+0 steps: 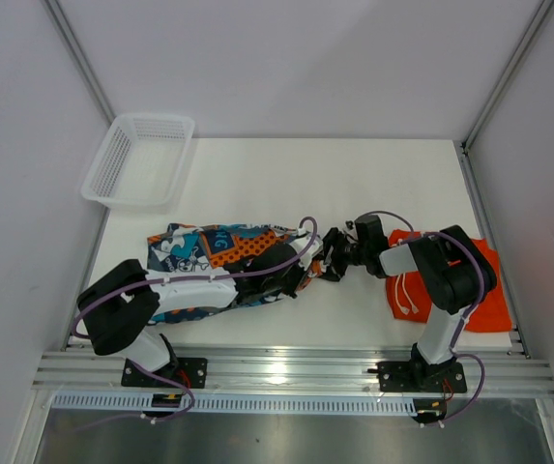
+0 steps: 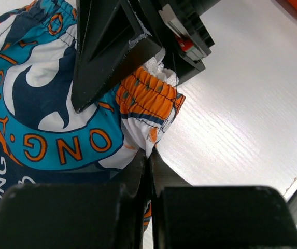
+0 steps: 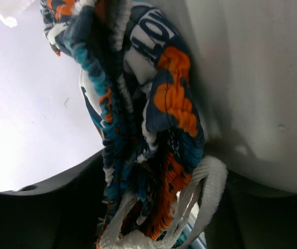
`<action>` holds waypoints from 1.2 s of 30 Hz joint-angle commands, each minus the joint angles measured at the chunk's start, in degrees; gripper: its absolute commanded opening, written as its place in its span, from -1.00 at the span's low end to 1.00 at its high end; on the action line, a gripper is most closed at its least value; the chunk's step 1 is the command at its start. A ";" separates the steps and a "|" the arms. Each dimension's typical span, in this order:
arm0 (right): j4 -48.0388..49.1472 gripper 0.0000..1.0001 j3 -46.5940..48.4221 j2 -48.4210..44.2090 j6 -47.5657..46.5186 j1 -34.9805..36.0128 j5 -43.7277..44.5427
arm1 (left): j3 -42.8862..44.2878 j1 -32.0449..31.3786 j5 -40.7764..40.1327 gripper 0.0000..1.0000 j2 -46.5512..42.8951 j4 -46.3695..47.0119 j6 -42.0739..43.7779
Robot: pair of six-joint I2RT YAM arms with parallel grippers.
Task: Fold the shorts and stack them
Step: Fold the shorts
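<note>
Jaws of the left gripper [image 2: 149, 157] are pressed flat together, nipping a thin edge of the printed shorts [image 1: 204, 246] at their right-hand waistband corner, where a sliver of orange cloth shows between the two black fingers. Facing it from the right, the right gripper [image 1: 328, 259] stands with its jaws part-way spread around the same bunched waistband. A white drawstring [image 3: 202, 189] and folds of navy, teal and orange cloth fill the gap in the right wrist view, though whether the fingers are squeezing the cloth cannot be told. The two tools meet almost tip to tip near the middle of the white table [image 1: 286, 184].

The left arm lies low and stretched out to the right from its base at the near left. Its forearm passes over the near side of the printed shorts, which are spread flat to the left of the meeting point. The right arm rises from its base at the near right, bends at a raised elbow and reaches left. Beneath that elbow, by the table's right edge, the orange shorts [image 1: 484, 290] lie rumpled, their white cord [image 1: 407, 298] trailing on the left side. A white mesh basket [image 1: 139, 159] sits at the far left corner, well apart from both pairs.
</note>
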 commanded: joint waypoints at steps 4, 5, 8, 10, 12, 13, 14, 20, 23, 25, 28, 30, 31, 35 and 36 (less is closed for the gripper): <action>1.63 -0.07 1.49 1.64 -2.21 0.30 2.42 | -0.99 -0.43 1.95 -1.00 -1.55 4.18 -0.90; 1.28 -0.22 1.66 1.55 -2.82 0.30 2.42 | -0.98 -0.51 1.77 -1.00 -1.02 4.09 -0.90; -3.61 -0.59 3.32 0.76 -6.75 0.39 3.39 | -0.19 -0.51 1.94 -0.94 -0.05 3.65 -1.25; -7.84 -0.85 5.08 0.32 -10.10 0.04 4.97 | -0.19 -0.43 2.30 -0.72 0.04 4.61 -2.21; -13.91 -1.00 8.25 -0.03 -15.53 -1.19 6.11 | -0.81 -0.16 4.48 -0.12 -1.70 5.58 -3.27; -15.58 -1.00 9.30 -0.12 -17.39 -1.63 6.20 | -1.24 1.14 6.93 0.12 -2.50 7.59 -4.75; -18.73 -1.00 10.36 -0.21 -19.24 -2.24 6.20 | -1.77 2.55 9.04 0.16 -3.55 8.65 -5.90; -31.14 -1.00 16.61 -1.17 -32.26 -4.70 10.41 | -5.29 14.60 14.79 0.29 -10.06 11.13 -11.53; -32.29 -1.00 16.34 -2.49 -33.67 -6.37 13.14 | -3.97 17.58 9.34 0.29 -10.68 8.49 -14.43; -32.38 -1.00 16.60 -3.19 -34.89 -8.13 13.15 | -4.67 19.87 8.01 0.28 -10.42 9.27 -18.47; -37.71 -1.00 19.67 -3.98 -39.01 -10.50 13.41 | -4.85 21.11 8.45 0.25 -8.84 10.68 -20.50; -41.94 -1.00 22.66 -4.16 -42.01 -10.77 15.25 | -4.67 21.11 9.06 0.22 -7.09 11.12 -19.72; -46.14 -1.00 25.80 -4.08 -43.50 -10.68 15.87 | -4.50 21.11 8.46 0.19 -6.47 10.60 -19.54; -51.89 -1.00 30.13 -4.86 -46.77 -10.86 19.30 | -5.11 21.11 4.78 0.08 -4.01 9.45 -19.18; -52.68 -1.00 30.66 -5.04 -46.94 -10.86 19.65 | -5.46 21.11 4.15 0.06 -3.83 9.10 -19.53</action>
